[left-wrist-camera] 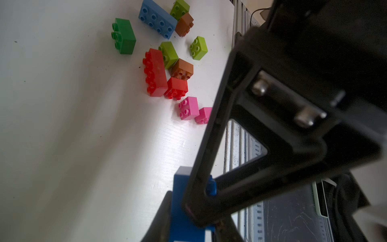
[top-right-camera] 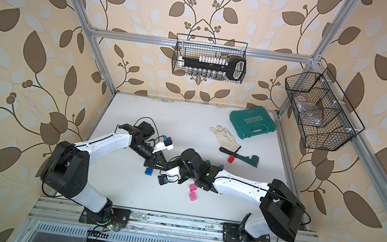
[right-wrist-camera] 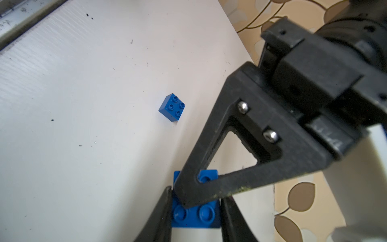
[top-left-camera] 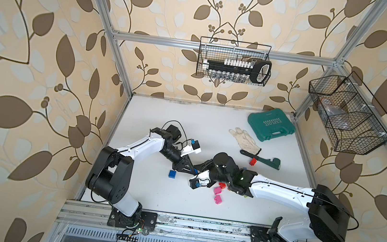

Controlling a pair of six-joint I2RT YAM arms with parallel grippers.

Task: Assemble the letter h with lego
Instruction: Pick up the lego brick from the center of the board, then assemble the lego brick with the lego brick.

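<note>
- In both top views the two robot arms meet near the middle of the white table (top-left-camera: 162,122), their claw tips together on one small blue brick (top-left-camera: 195,171).
- The left claw (left-wrist-camera: 188,209) is partly closed on that blue brick. In the left wrist view the brick sits at lower centre between the claw's dark fingers.
- The right claw (right-wrist-camera: 194,209) has a finger against each side of the same brick, at bottom centre of the right wrist view. It is narrowly parted and appears to grip, with the studs facing the camera.
- A loose blue brick (right-wrist-camera: 172,107) sits studs-up on the table at the centre of that view, near the claws.
- The other bricks (left-wrist-camera: 165,62) are green, lime, red, orange, pink and light blue. They lie unjoined in a cluster at upper centre of the left wrist view.
- Step in hand, as I judge it: passing or re-gripping the brick between the claws. No letter shape is built yet.
- The next move likely calls for one claw to let go cleanly while the other holds firm. The held brick would then be pressed squarely onto the loose brick's studs.
</note>
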